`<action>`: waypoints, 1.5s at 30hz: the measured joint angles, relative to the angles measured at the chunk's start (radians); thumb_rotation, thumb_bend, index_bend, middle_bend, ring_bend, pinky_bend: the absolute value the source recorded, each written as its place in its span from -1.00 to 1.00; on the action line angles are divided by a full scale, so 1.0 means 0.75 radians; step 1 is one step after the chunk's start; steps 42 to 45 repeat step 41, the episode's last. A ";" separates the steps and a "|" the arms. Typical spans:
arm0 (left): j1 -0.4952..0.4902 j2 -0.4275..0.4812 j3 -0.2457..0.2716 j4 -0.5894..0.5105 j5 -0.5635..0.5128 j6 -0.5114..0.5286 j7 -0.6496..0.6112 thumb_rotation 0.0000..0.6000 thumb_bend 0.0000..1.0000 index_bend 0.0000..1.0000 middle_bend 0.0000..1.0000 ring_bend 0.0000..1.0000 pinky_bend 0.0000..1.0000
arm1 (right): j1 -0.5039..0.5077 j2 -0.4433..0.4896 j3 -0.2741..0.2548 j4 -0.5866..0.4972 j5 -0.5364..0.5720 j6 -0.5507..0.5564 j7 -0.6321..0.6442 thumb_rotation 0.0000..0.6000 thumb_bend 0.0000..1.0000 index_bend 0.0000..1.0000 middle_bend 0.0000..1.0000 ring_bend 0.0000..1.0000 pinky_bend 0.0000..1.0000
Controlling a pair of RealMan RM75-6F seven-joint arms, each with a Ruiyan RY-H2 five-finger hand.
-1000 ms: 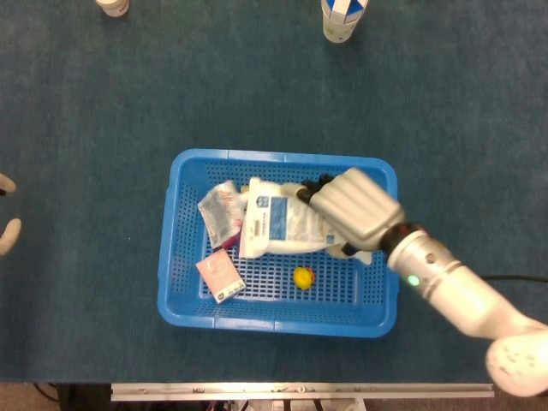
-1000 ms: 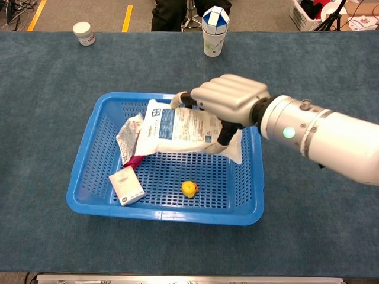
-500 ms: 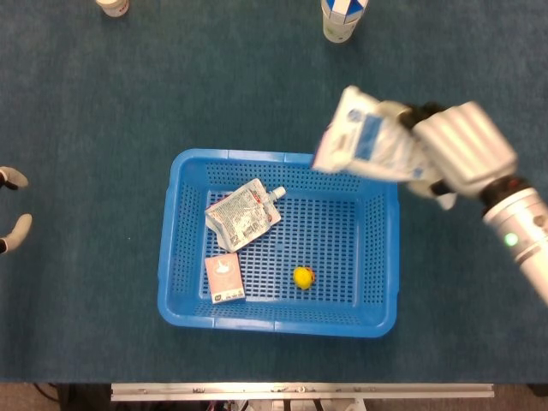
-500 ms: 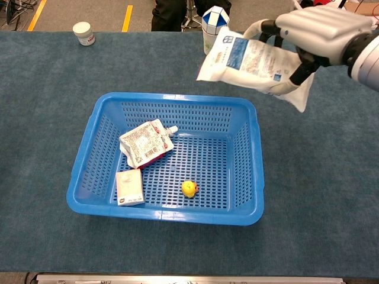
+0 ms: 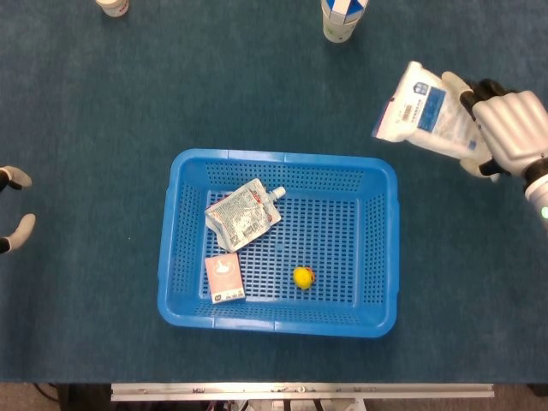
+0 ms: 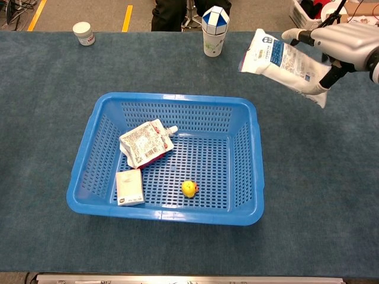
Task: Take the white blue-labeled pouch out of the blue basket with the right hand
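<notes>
Your right hand point(image 5: 507, 130) has the white blue-labeled pouch point(image 5: 424, 115) clamped between thumb and fingers, and it sits at the upper right of both views, off the blue basket point(image 5: 175, 248) entirely. In the head view the pouch hangs over bare worktop point(image 5: 86, 103) past the basket's upper right corner, with open cloth between the two; in the chest view the pouch point(image 6: 284, 59) shows well up and right of the basket's far rim point(image 6: 177, 98). So the lift-out looks done in substance; what remains, as I judge it, is setting the pouch down or simply holding it clear.

The relation to mind is this: the pouch's long axis runs from your hand point(image 6: 346, 44) out toward frame left, label end leading, so the free end points back toward the basket and the cup point(image 5: 341, 17) at the top edge. Any lowering should go down or rightward, not left, or that free end may come near the cup or the rim. How high the pouch hangs above the cloth I cannot tell from these angles.

Your left hand point(image 5: 10, 210) shows only as fingertips at the left edge, apart and holding nothing, far from all of it.

Left in the basket: a spouted pouch point(image 5: 242, 214), a small pink packet point(image 5: 223, 276) and a small yellow object point(image 5: 302, 276).
</notes>
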 measured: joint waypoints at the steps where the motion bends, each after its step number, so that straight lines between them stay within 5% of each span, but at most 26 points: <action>1: 0.000 0.001 0.001 -0.001 -0.001 -0.001 0.002 1.00 -0.46 -0.20 -0.15 -0.39 -0.38 | -0.008 0.002 0.001 -0.001 -0.016 0.004 0.007 1.00 -0.66 -1.00 -0.92 -0.92 -0.47; 6: -0.001 0.008 0.000 -0.003 -0.012 -0.003 0.010 1.00 -0.46 -0.20 -0.15 -0.39 -0.38 | -0.074 0.046 0.006 -0.041 -0.108 0.059 0.055 1.00 -0.66 -1.00 -0.84 -0.88 -0.47; 13: -0.004 0.024 -0.015 0.009 -0.028 0.006 0.021 1.00 -0.46 -0.20 -0.15 -0.39 -0.38 | -0.208 0.096 -0.021 -0.090 -0.260 0.249 0.076 1.00 -0.64 -0.74 -0.40 -0.60 -0.41; 27: -0.007 0.045 0.013 -0.002 -0.004 -0.005 0.068 1.00 -0.46 -0.20 -0.14 -0.39 -0.38 | -0.688 0.182 -0.165 -0.184 -0.578 0.804 0.001 1.00 -0.63 -0.65 -0.35 -0.58 -0.41; 45: 0.036 0.089 0.010 -0.043 -0.014 0.077 0.137 1.00 -0.46 -0.20 -0.14 -0.39 -0.39 | -0.881 0.215 -0.149 -0.131 -0.630 0.840 0.085 1.00 -0.63 -0.65 -0.35 -0.58 -0.41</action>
